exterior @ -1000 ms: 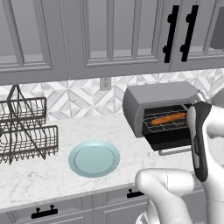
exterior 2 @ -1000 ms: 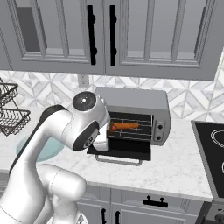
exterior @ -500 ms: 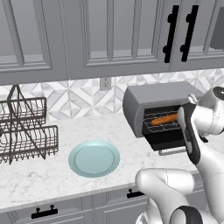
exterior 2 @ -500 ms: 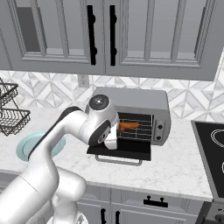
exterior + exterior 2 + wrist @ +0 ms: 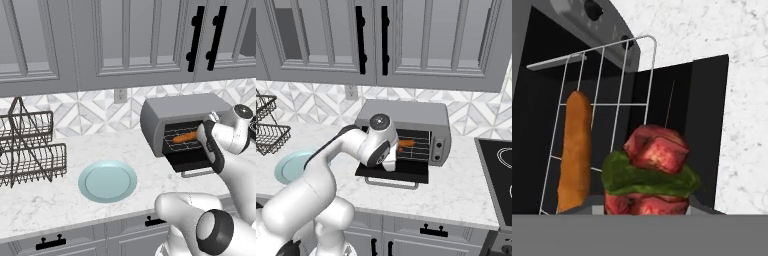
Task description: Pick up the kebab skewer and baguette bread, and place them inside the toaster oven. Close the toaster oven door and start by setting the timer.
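**Skewer in the tool at the oven mouth, baguette already on the rack**

You've got the toaster oven [image 5: 182,127] on the marble bench [image 5: 60,195], its door [image 5: 398,169] dropped flat and open toward the robot. The baguette bread [image 5: 184,137] lies on the wire rack [image 5: 607,80] inside; you can see it in all three views, orange-brown, lengthwise on the rack.

The kebab skewer [image 5: 649,172] fills the near part of the hand view: red meat chunks with a green piece between them, sitting right at the camera, just beside the rack edge and over the open door. The tool's fingertips are hidden behind it, so you can't see the contact, but the skewer's spot says the tool is clamped on it at a narrow gap.

In the base views the arm's wrist sits right in front of the oven opening. A pale blue plate [image 5: 107,180] lies on the bench left of the oven, and a wire dish rack [image 5: 27,150] stands at far left.
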